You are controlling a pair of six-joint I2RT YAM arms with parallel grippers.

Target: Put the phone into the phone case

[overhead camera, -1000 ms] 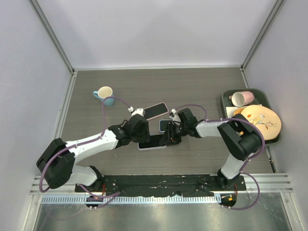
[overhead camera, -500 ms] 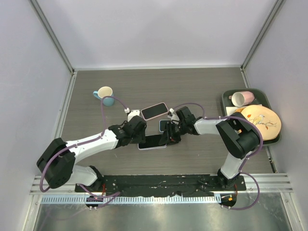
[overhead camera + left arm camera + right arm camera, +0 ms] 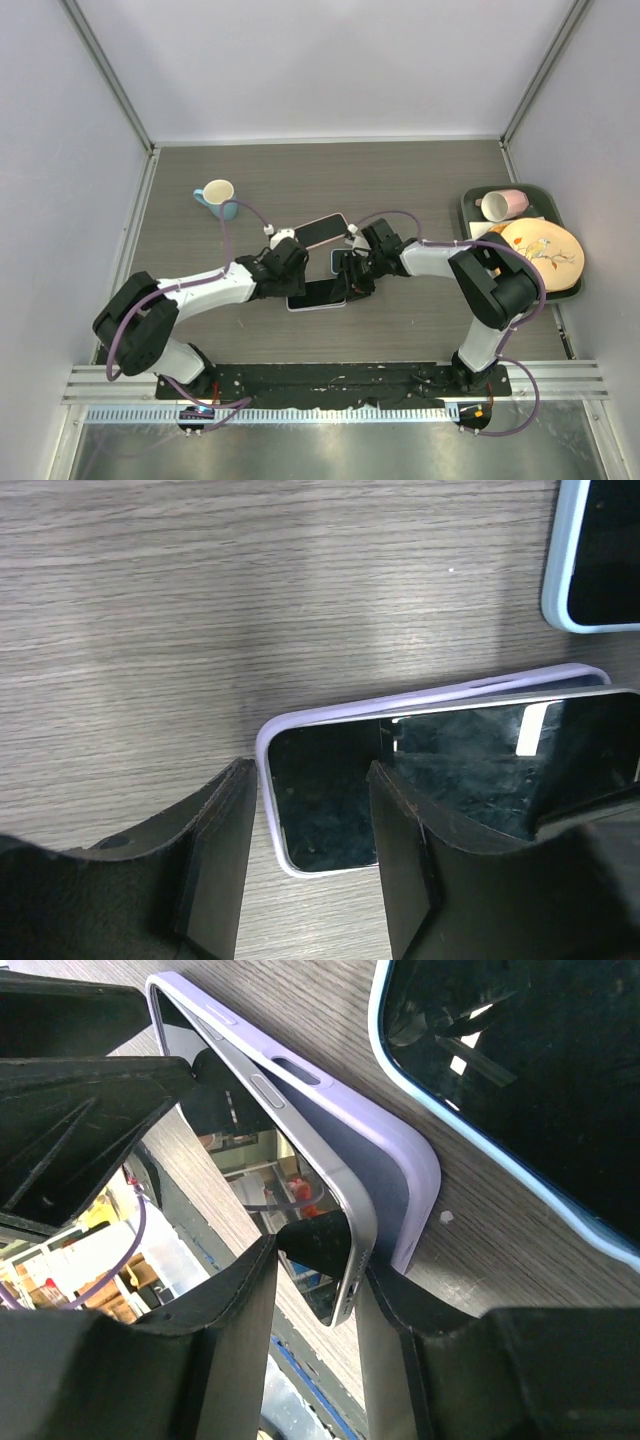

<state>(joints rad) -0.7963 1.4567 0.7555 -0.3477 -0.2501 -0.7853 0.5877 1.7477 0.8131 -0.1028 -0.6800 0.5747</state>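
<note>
At the right wrist, right claw (image 3: 318,1260) pinches phone (image 3: 255,1165) tilted above case (image 3: 385,1155); left claw (image 3: 312,785) gapes.

the left arm (image 3: 200,291) and right arm (image 3: 436,263) look alike, with white shells on the links and bulky black housings at the joints. a thin lilac cable (image 3: 225,238) loops loosely along each one. the jaws are matte black and wedge-shaped, their faces scuffed with fine pale scratches.

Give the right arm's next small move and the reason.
Probably press down: the phone held by the right end effector sits tilted, its gripped end raised above the lavender case rim, while the left end effector straddles the other end.
</note>
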